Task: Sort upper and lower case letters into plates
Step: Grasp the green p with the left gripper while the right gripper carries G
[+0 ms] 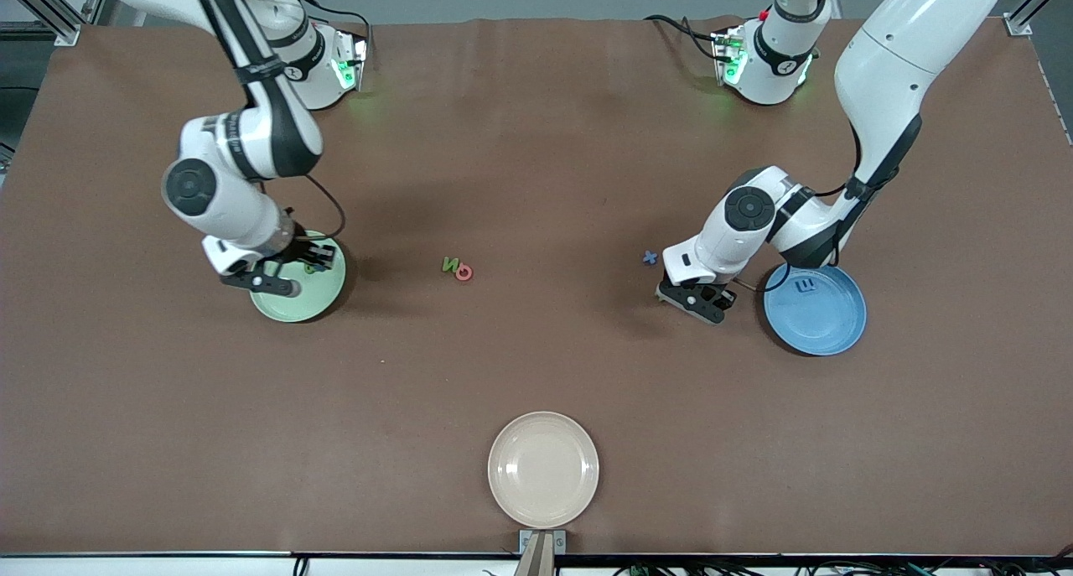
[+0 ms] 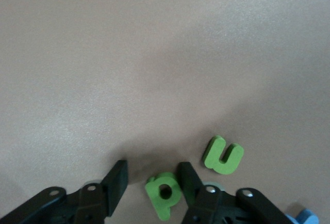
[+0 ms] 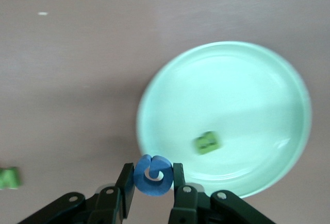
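Right gripper [image 3: 150, 183] pinches a small blue foam letter [image 3: 152, 175] at the rim of the round pale green plastic plate [image 1: 323, 295]; early release drops it onto the table. Left gripper [image 2: 149, 180], fingers wide, straddles a green foam letter p [image 2: 165, 194] beside the round blue plastic plate [image 1: 830, 329]; closing may nudge the neighbouring green foam letter u [image 2: 224, 155].

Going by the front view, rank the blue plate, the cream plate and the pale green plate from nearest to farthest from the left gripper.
From the left gripper:
1. Blue plate, right beside it, at the left arm's end.
2. Cream plate, at the table's edge nearest the camera.
3. Pale green plate, at the right arm's end.
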`<state>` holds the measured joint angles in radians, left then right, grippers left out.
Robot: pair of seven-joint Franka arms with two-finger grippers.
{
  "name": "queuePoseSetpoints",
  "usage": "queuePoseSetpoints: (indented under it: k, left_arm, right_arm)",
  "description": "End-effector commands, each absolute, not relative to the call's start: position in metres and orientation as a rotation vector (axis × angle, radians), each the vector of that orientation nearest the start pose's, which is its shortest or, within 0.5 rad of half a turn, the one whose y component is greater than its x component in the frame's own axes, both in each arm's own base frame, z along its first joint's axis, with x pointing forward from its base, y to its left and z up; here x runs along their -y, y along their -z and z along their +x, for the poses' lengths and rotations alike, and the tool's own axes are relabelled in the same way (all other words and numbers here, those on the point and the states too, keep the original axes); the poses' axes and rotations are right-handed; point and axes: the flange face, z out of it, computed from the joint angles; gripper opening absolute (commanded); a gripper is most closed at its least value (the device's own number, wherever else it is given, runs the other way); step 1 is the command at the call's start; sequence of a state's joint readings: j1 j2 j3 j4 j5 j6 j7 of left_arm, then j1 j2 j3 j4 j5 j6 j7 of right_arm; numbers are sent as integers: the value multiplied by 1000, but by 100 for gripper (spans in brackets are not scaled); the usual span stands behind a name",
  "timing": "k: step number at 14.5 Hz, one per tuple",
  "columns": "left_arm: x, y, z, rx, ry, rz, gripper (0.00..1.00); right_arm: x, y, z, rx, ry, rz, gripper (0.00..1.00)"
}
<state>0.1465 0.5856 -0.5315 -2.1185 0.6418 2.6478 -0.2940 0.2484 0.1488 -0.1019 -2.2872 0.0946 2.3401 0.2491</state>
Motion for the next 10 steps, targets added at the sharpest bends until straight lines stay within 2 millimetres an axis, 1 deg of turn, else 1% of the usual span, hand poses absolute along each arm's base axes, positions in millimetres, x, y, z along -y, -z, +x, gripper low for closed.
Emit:
queuePoseSetpoints:
  k: [1, 3, 4, 6, 8, 10]
  left_arm:
    - [236, -161, 518, -838, 119, -3020, 35]
    - [236, -161, 518, -833, 119, -3023, 33]
    - [236, -161, 518, -833, 119, -3022, 33]
    - [236, -161, 518, -831, 119, -3023, 30]
    - [236, -161, 518, -831, 119, -3024, 23]
    - [235, -160, 518, -813, 117, -3029, 23]
  right_arm:
    - [-49, -263, 492, -202, -140, -3105, 1]
    - [-26, -248, 484, -168, -91, -3105, 1]
    - [-16, -245, 482, -164, -73, -3106, 1]
    - [-4, -236, 477, -155, -38, -3108, 1]
    - [-1, -221, 471, -161, -14, -3114, 1]
    - [-1, -206, 469, -162, -27, -3119, 2]
